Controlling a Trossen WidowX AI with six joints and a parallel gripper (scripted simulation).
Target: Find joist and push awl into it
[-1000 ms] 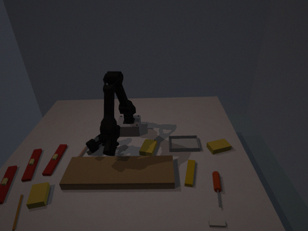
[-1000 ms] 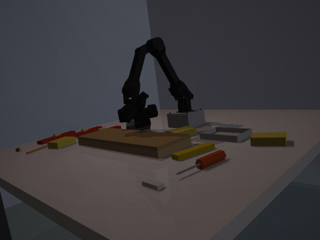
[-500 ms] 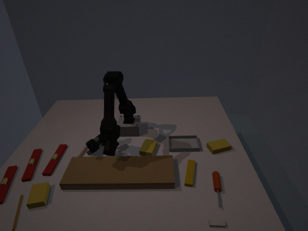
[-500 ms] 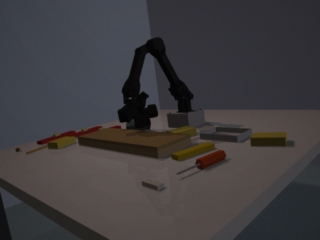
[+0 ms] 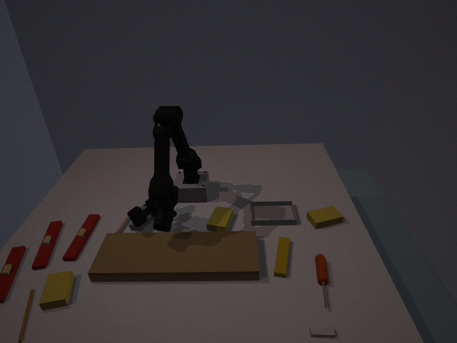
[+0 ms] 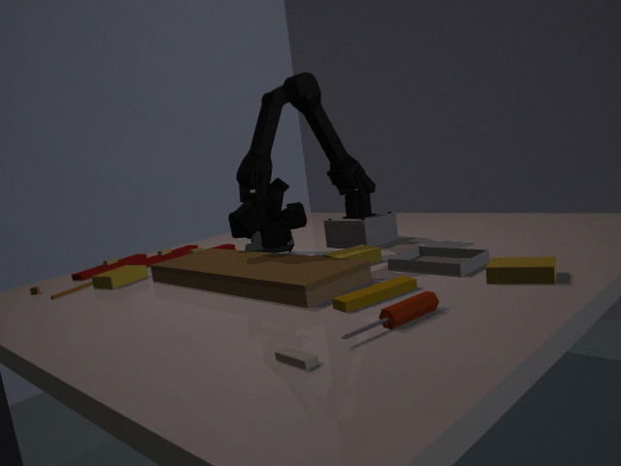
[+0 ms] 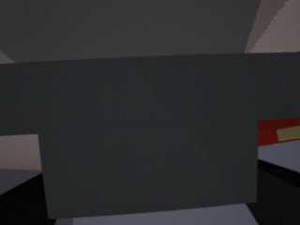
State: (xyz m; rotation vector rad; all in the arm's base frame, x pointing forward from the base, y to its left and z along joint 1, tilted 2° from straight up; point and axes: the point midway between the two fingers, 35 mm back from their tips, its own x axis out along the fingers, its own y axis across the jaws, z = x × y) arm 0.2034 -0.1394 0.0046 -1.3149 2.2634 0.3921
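The wooden floor panel [image 5: 178,256] [image 6: 260,271] lies mid-table; the joist is hidden. My gripper [image 5: 150,218] [image 6: 271,235] is low behind the panel's left part, pointing down. Its fingers are open around the grey stud finder [image 6: 255,244] [image 7: 150,136], which is mostly hidden in the top and exterior views and fills much of the wrist view. The awl [image 5: 321,269] [image 6: 410,310], with an orange-red handle and thin metal shank, lies right of the panel, shank toward the front. The shallow grey tray [image 5: 273,223] [image 6: 426,265] stands behind the panel to the right; nothing shows in it.
Yellow blocks lie behind the panel [image 5: 220,217], right of the tray [image 5: 324,216] and at front left [image 5: 57,289]. A yellow bar [image 5: 281,256] lies between panel and awl. Red bars [image 5: 81,236] and an orange stick [image 5: 26,314] are left, a pale small block [image 5: 322,331] front right.
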